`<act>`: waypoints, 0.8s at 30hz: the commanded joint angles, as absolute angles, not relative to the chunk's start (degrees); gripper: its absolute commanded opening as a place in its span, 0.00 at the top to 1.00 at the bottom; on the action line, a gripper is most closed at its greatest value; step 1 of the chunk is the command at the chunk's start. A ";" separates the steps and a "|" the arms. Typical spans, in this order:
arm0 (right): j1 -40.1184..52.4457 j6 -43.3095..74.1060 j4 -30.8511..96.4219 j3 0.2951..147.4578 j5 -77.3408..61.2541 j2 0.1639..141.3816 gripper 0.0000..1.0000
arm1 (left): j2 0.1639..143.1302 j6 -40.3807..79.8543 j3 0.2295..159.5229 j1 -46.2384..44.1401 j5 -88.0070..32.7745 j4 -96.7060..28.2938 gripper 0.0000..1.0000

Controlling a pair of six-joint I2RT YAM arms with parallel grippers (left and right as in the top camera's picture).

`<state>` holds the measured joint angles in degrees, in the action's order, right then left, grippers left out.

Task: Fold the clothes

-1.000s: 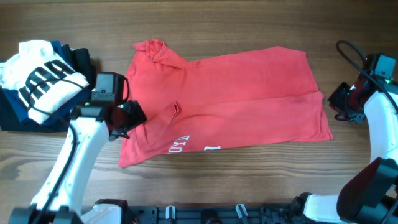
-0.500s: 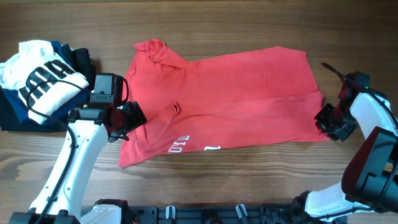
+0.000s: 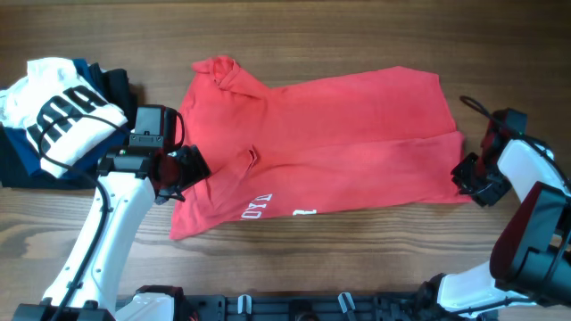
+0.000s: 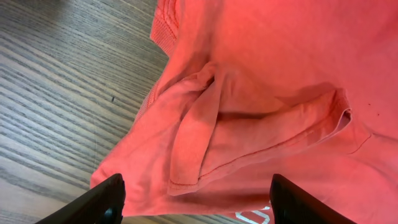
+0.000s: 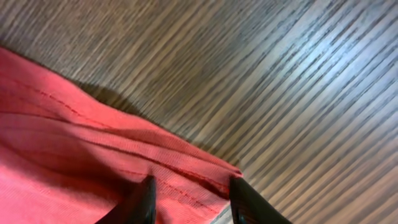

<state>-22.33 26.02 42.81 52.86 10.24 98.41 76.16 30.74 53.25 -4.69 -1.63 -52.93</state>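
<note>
Overhead view: you will find the red T-shirt [image 3: 339,134] spread flat at the middle of the surface [image 3: 339,36], its white lettering near the front edge. A white garment [image 3: 62,111] lies on dark garments [image 3: 18,160] at the far left. The left claw [image 3: 192,168] sits at the shirt's left edge. The right claw [image 3: 466,176] sits at the shirt's front right corner.

Left wrist view: note that the left claw's fingers [image 4: 106,200] stand wide apart and hold nothing. A folded sleeve [image 4: 199,143] lies on the shirt between and beyond them.

Right wrist view: observe the right claw's fingers [image 5: 146,199] partly apart, straddling the hem corner [image 5: 186,165]. The cloth lies flat on the surface and is not pinched.
</note>
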 commanded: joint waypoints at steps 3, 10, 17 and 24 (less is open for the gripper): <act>-22.48 27.00 41.08 50.22 11.57 99.35 0.69 | 75.88 30.26 53.58 -4.23 -2.11 -52.99 0.25; -23.07 31.16 44.69 50.24 15.73 99.33 0.96 | 75.85 30.24 53.58 -4.23 -2.09 -53.01 0.25; -26.76 38.15 49.36 50.24 20.97 99.31 0.96 | 75.85 30.24 53.58 -4.23 -1.89 -52.95 0.25; -26.92 37.45 49.39 50.48 17.98 98.50 0.91 | 75.88 30.24 53.58 -4.23 -1.89 -52.73 0.25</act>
